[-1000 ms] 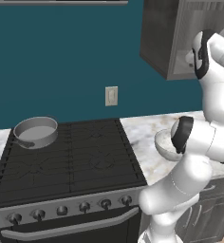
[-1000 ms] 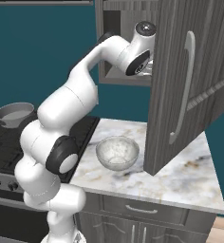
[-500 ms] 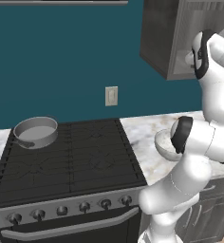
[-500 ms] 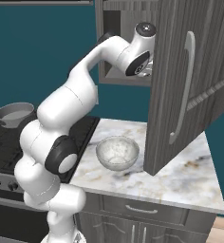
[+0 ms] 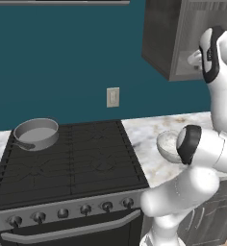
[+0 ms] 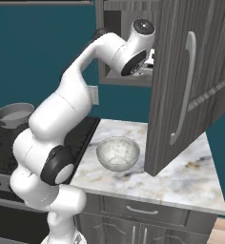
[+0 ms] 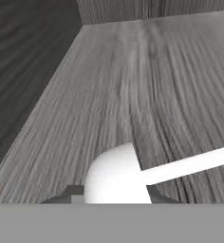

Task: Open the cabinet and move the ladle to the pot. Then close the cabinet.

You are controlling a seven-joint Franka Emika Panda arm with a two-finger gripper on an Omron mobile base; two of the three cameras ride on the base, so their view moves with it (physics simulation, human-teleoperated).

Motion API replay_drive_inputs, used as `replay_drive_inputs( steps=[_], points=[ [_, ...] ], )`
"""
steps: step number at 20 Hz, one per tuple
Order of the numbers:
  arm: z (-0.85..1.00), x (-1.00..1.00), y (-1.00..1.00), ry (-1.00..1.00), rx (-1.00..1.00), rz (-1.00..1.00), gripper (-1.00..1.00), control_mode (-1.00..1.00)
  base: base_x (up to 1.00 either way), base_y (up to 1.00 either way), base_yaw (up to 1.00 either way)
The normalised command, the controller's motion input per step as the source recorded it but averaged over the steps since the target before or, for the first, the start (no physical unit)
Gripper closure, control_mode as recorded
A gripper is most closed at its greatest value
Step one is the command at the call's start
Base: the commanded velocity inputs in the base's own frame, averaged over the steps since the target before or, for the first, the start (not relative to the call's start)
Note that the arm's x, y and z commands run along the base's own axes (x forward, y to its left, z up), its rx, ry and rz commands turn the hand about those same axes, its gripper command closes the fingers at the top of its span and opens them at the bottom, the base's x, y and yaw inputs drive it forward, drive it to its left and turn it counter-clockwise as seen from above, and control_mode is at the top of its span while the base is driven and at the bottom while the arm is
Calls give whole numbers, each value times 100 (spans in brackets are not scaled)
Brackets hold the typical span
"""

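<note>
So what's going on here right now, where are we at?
The arm has its hand inside the open cabinet, its door swung out over the counter. In the hand view the ladle lies on the cabinet floor right at the jaws, which sit either side of its bowl; a firm grip isn't clear yet. The pot waits empty on the stove's back left corner. A clear bowl sits on the counter.

Ladle (image 7: 117,178) inside cabinet (image 6: 181,81)
</note>
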Motion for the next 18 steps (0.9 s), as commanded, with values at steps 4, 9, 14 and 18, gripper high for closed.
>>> replay_drive_inputs(
  steps=[4, 9, 14, 18],
  points=[
    [4, -100, 31, -18, 0, 2, 100, -100, 0, 0, 0],
    [4, -100, 28, -14, -1, 0, 100, -100, 0, 0, 0],
    [0, -100, 55, -4, -3, 0, 100, -100, 0, 0, 0],
    [0, -100, 89, 2, -6, 0, 100, -100, 0, 0, 0]
  ],
)
